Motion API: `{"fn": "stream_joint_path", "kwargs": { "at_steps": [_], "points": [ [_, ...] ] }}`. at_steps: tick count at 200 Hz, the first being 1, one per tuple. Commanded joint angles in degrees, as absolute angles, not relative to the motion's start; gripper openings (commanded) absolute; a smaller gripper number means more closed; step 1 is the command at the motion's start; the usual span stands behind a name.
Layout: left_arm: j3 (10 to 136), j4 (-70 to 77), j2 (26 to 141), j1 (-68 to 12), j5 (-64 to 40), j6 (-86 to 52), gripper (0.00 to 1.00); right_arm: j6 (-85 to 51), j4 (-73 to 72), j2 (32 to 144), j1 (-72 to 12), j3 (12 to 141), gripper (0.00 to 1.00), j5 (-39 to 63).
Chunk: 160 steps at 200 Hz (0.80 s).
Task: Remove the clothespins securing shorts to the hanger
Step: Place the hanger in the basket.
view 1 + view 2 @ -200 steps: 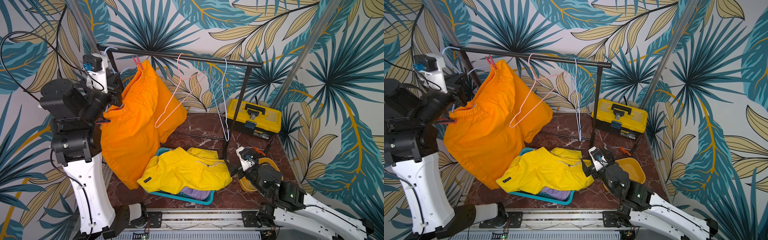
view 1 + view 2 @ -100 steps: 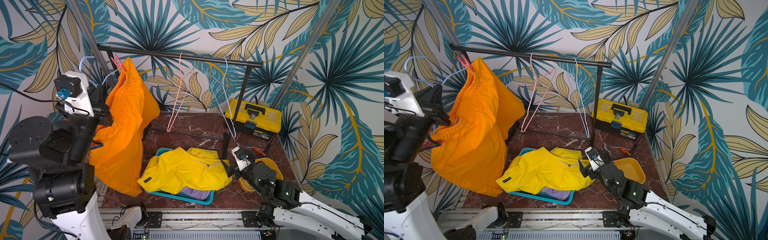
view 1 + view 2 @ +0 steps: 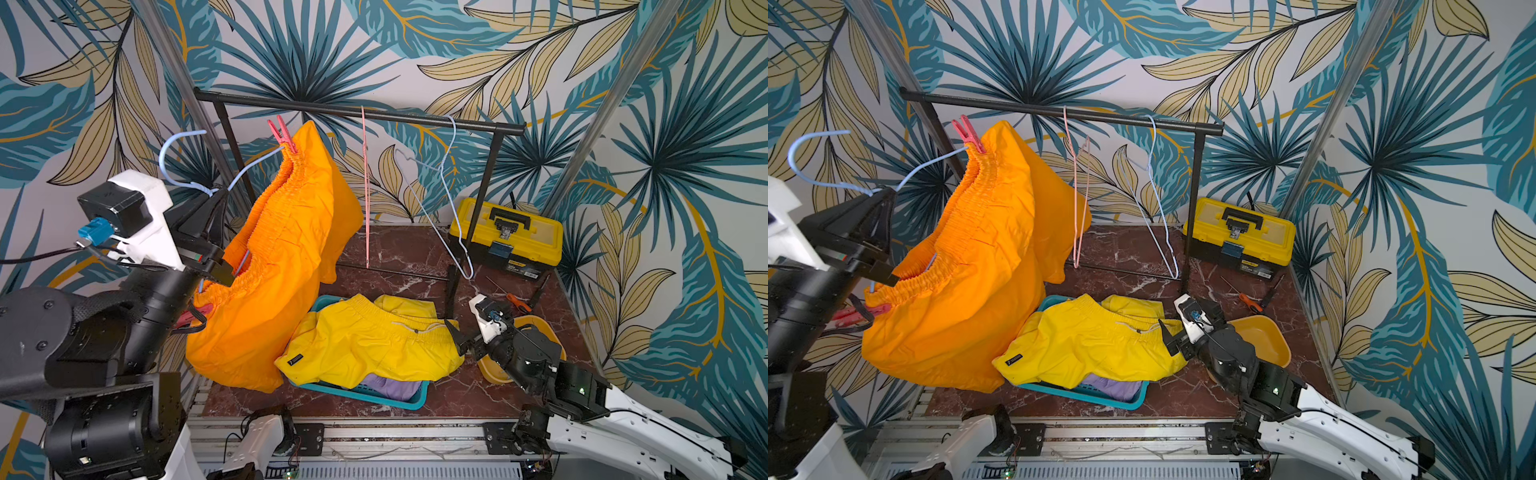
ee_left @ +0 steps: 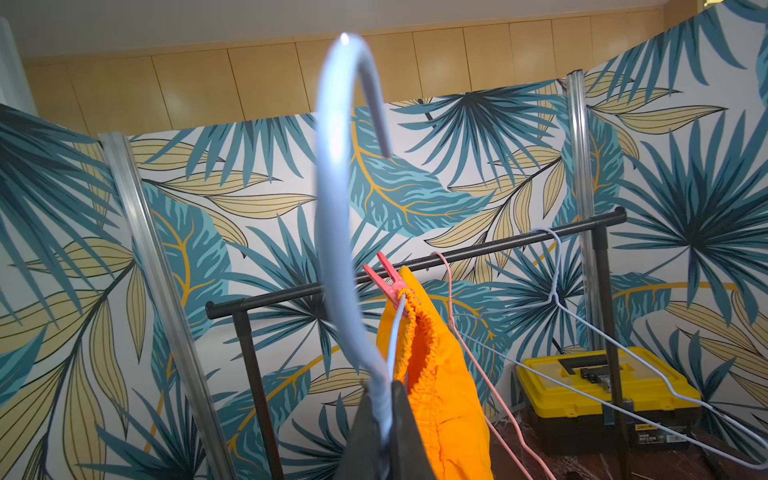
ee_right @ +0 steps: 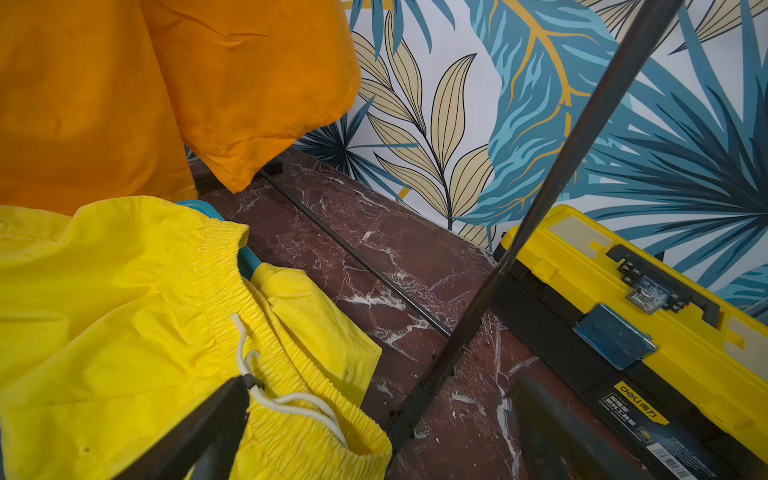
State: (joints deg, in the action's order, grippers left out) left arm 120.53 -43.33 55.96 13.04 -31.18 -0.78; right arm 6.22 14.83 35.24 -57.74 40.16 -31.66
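Observation:
The orange shorts [image 3: 282, 266] hang from a pale blue hanger [image 3: 183, 158] that is off the rail. My left gripper [image 3: 214, 199] is shut on the hanger's neck, as the left wrist view shows [image 4: 384, 388]. A pink clothespin [image 3: 283, 134] [image 4: 388, 277] pins the waistband at the hanger's upper end. Another clothespin [image 3: 865, 312], also pink, sits at the lower end beside my left arm. The yellow shorts [image 3: 365, 345] lie over a teal basket [image 3: 374, 397], with lilac shorts [image 3: 395, 386] beneath. My right gripper [image 3: 465, 338] [image 5: 380, 386] stands open and empty at the yellow shorts' waistband.
The black rack rail [image 3: 374, 113] carries an empty pink hanger [image 3: 365, 187] and an empty pale blue hanger [image 3: 451, 199]. A yellow toolbox [image 3: 505, 232] sits at the back right. A yellow bowl [image 3: 1262, 336] and a screwdriver [image 3: 515, 301] lie by my right arm.
My left arm swung the hanger with the orange shorts away from the rail and a little higher. The empty hangers are swinging. My right gripper shifted slightly and stays open.

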Motion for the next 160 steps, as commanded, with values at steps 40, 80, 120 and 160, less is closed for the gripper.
{"fn": "stream_joint_path", "kwargs": {
  "at_steps": [40, 80, 120, 160],
  "points": [
    [120.83, -43.65, 51.78, 13.49, -33.05, -6.15, 0.00, 6.32, 14.16, 36.38, -57.81, 40.15, 1.00, -31.99],
    [107.90, -43.68, 43.73, 13.45, -33.81, -7.95, 0.00, 6.60, 14.07, 36.30, -57.79, 40.77, 1.00, -31.80],
    [98.26, -43.68, 41.61, 13.45, -41.48, -8.45, 0.00, 7.00, 13.97, 36.85, -57.83, 41.17, 1.00, -31.53],
    [89.23, -43.66, 41.86, 13.45, -51.07, -4.86, 0.00, 6.00, 14.82, 37.46, -57.83, 42.36, 1.00, -30.69]
  ]
}}
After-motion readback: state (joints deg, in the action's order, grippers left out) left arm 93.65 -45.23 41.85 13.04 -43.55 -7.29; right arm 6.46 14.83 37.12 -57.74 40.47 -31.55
